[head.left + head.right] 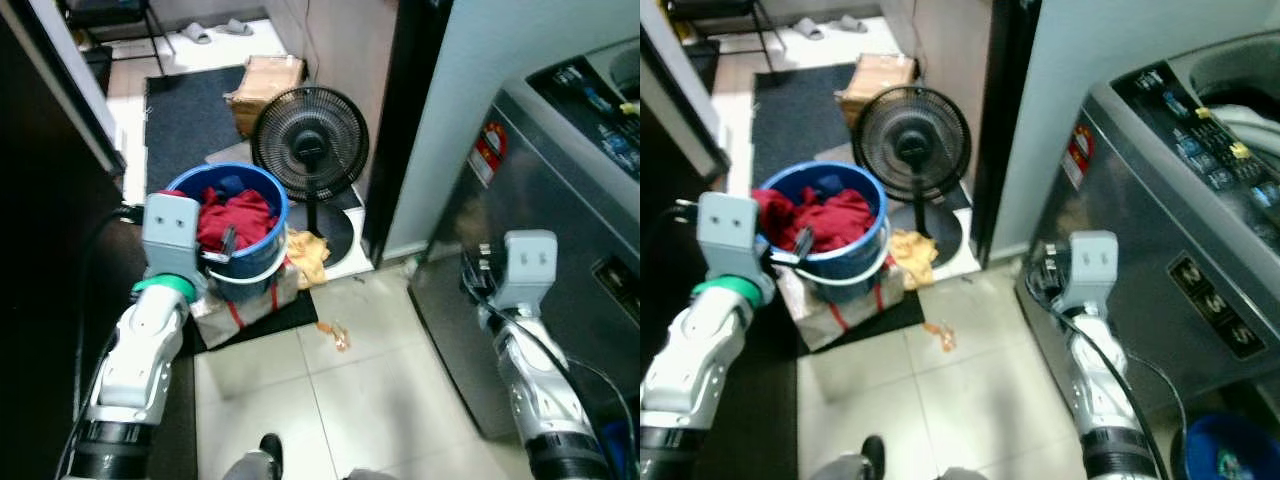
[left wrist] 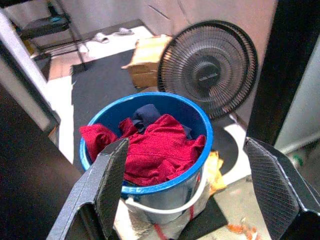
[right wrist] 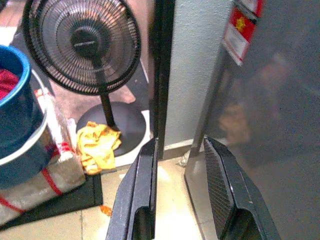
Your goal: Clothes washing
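My left gripper (image 2: 200,190) is held wide open short of the blue bucket (image 1: 232,232) of red clothes (image 2: 160,150) beside the fan (image 1: 309,143); best to descend centred, pinching deep. Right gripper (image 3: 180,190) stands narrowly parted.

Pale tiled floor (image 1: 350,390), dark mat (image 1: 190,115), black standing fan (image 1: 308,145), cardboard box (image 1: 265,85), possibly slippers (image 1: 215,30) beyond.
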`<state>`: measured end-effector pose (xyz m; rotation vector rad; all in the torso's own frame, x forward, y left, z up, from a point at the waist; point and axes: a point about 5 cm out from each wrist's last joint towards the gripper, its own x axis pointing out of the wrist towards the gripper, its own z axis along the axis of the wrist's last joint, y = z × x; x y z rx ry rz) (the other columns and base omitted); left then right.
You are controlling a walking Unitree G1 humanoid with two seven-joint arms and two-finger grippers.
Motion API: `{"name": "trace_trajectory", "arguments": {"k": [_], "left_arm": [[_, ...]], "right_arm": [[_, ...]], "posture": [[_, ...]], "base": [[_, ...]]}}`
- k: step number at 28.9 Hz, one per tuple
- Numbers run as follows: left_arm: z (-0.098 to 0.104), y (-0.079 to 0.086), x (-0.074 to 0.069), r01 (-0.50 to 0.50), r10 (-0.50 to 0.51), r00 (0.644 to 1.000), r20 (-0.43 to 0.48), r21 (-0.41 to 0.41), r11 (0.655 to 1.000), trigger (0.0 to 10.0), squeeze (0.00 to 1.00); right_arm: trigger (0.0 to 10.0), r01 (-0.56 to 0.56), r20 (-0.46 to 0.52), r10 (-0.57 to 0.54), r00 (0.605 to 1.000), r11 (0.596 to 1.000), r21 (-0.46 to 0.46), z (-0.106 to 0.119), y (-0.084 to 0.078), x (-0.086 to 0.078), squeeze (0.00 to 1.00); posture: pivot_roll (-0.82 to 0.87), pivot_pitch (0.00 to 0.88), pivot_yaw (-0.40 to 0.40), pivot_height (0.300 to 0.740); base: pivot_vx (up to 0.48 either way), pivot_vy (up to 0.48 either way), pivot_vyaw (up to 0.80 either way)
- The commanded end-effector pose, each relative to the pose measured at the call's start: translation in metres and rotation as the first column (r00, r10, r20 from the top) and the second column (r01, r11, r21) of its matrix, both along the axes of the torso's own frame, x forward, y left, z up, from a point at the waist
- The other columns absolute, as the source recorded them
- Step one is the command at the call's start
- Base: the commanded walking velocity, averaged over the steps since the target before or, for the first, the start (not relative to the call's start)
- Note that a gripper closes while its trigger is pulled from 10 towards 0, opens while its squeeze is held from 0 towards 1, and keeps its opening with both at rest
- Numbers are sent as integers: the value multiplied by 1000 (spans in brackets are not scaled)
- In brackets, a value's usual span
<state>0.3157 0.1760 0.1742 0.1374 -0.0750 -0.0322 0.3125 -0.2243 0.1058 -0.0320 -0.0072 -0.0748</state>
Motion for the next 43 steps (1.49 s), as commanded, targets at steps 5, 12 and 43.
{"name": "trace_trajectory", "arguments": {"k": [5,12,43], "left_arm": [[-10,4,-2,-21,21,1000,-19,20,1000,10000,0],[-10,3,-1,-18,18,1000,-6,19,1000,10000,0],[-10,-1,2,-21,21,1000,18,25,999,10000,0]], "right_arm": [[10000,-26,15,26,1000,1000,3,0,7,2,0],[10000,-30,32,29,999,999,17,1,8,5,0],[10000,-66,37,65,997,997,35,-2,10,7,0]], "posture": [[-13,79,15,740],[-13,75,15,740],[-18,83,12,740]], "base": [[0,0,728],[0,0,725],[434,0,70]]}}
